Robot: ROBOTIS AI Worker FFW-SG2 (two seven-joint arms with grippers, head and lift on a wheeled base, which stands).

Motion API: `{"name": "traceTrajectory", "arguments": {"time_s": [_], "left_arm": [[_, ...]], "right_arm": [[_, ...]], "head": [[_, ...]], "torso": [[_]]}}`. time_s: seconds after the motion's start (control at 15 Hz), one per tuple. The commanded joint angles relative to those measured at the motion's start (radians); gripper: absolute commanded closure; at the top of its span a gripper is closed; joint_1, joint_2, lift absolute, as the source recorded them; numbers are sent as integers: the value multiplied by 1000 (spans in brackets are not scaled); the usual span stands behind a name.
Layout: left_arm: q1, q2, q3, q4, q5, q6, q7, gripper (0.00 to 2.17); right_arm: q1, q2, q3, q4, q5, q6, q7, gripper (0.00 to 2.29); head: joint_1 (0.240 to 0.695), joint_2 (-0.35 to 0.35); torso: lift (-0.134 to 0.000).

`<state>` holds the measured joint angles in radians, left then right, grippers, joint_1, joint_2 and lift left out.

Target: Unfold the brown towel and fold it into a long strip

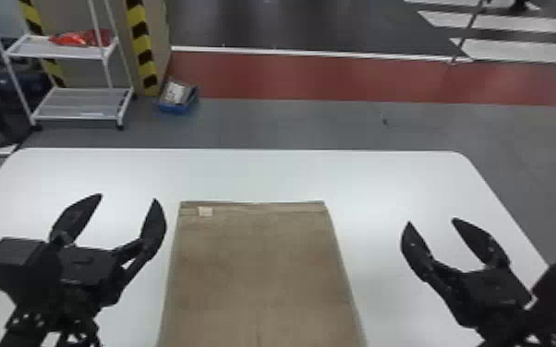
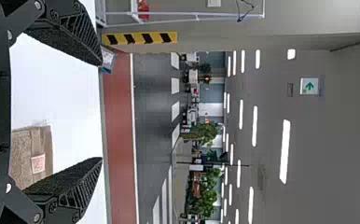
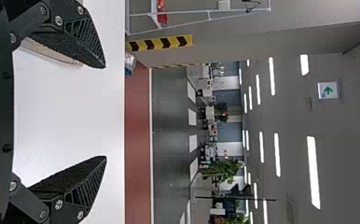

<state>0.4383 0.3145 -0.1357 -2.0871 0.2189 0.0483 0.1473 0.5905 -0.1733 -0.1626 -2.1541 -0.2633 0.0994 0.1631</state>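
It looks like a large indoor hall of a workshop or lab kind. In the head view, a wheeled white rack (image 1: 78, 104) and black-and-yellow hazard tape (image 1: 141, 41) stand upper left, a red floor lane (image 1: 360, 78) crosses behind, and white floor stripes (image 1: 522, 50) mark the upper right. The left wrist view shows strip lights (image 2: 285, 151) and a green arrow sign (image 2: 309, 86).

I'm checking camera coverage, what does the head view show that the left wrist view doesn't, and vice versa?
Head view: the open right claw. Left wrist view: the green-arrow sign, ceiling lights and leafy plants. Both: the open left claw, brown towel with its pale tag, white tabletop, striped hazard tape and red floor strip.
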Motion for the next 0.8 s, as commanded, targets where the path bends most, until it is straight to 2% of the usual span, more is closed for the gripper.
{"name": "traceTrajectory", "arguments": {"time_s": [0.0, 0.2, 0.4, 0.6, 0.67, 0.73], "left_arm": [[-112, -11, -31, 91, 39, 43, -8, 211], [-257, -28, -62, 185, 53, 242, -46, 272], [-339, -35, -62, 265, 119, 249, -78, 272], [-383, -41, -64, 320, 132, 258, -107, 299], [-394, -41, -62, 337, 132, 279, -123, 424], [-401, -41, -62, 351, 134, 295, -127, 458]], "right_arm": [[-106, -3, 18, 69, 16, 75, 12, 211], [-232, -5, 60, 181, 38, 118, 56, 211], [-322, -11, 117, 270, 44, 118, 81, 211], [-376, -8, 179, 316, 68, 115, 81, 211], [-385, -6, 192, 326, 75, 115, 81, 211], [-390, -6, 198, 329, 78, 115, 81, 211]], "head": [[695, -94], [695, -89], [695, -83], [695, -51], [695, -44], [695, -35]], "torso": [[-125], [-125], [-125], [-125], [-125], [-125]]}}
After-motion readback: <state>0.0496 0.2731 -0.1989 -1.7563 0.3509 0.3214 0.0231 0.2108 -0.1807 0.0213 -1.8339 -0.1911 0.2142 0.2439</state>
